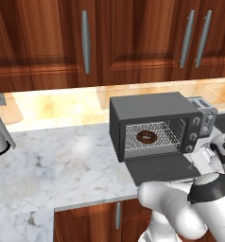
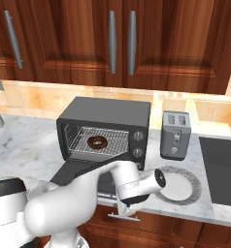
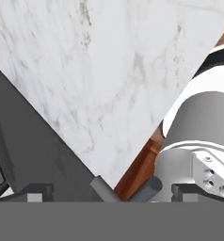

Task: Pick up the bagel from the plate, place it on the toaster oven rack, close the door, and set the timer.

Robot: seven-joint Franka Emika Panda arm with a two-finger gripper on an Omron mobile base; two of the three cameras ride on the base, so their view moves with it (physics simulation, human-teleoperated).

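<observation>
Left base view: the dark grey boxy toaster oven (image 1: 154,124) is seen on a white veined marble counter (image 1: 62,163), its door (image 1: 161,168) folded down flat at 6 o'clock of the cavity. On the silver wire-grid toaster oven rack (image 1: 165,133) the bagel (image 1: 146,137), a glossy dark brown ring, is laid near the middle. Reddish wooden cabinets with slim grey bar handles are hung above a beige tiled backsplash. Right base view: the same bagel (image 2: 96,142) is seen resting on the rack (image 2: 115,140) inside the open oven (image 2: 107,116); a small silver slot toaster (image 2: 175,134) is stood at 3 o'clock of the oven, and the round pale plate (image 2: 188,191) with its thin darker rim is left bare at 5 o'clock of the oven, partly covered by the white arm. Hand view: the gripper (image 3: 112,190) is seen with its two dark fingertips (image 3: 35,192) spread wide apart and nothing held between them; the door's matte dark panel (image 3: 34,146) and the rounded grey handle bar (image 3: 128,192) lie just beyond the tips, though contact cannot be told.
</observation>
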